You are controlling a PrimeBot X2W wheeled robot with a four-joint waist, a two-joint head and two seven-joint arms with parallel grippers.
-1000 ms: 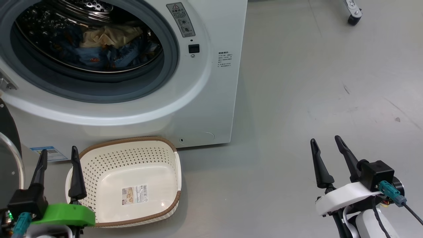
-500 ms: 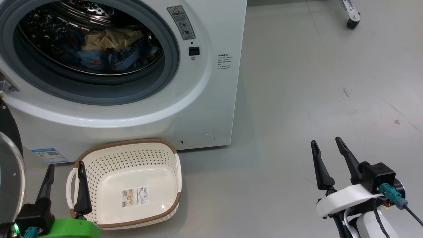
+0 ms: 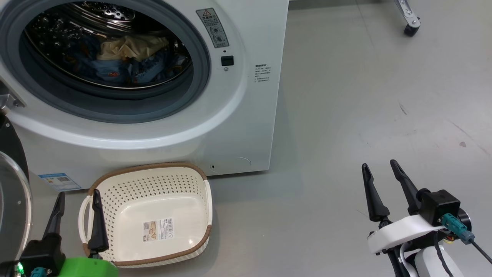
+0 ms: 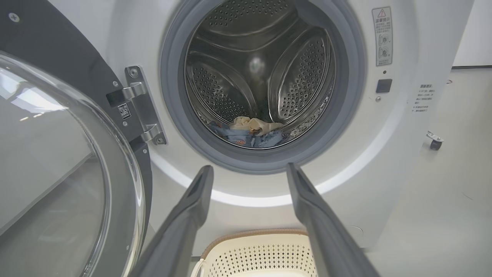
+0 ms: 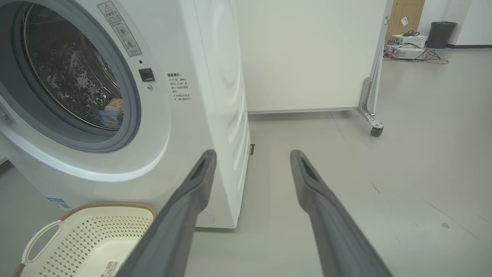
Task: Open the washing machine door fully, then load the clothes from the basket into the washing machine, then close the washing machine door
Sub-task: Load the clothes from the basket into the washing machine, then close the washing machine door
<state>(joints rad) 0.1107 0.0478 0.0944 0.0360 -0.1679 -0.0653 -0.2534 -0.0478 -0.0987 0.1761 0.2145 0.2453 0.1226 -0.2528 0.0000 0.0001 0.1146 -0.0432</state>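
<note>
clothes (image 3: 127,57) were found in the drum (image 4: 230,77) of the washing machine (image 3: 246,115) | basket (image 3: 153,182) was left empty on the floor (image 3: 346,115) at its front | washing machine door (image 4: 50,161) was found open, closing outstanding | left gripper (image 3: 78,193) and right gripper (image 3: 378,164) were spread, nothing held

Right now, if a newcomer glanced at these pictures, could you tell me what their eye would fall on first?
Probably the washing machine at the head view's upper left, its mouth gaping and the clothes heaped in the steel drum. Below it on the floor sits the basket, bare apart from a barcode sticker, and the washing machine door stands swung open at the left wrist view's left.
</note>
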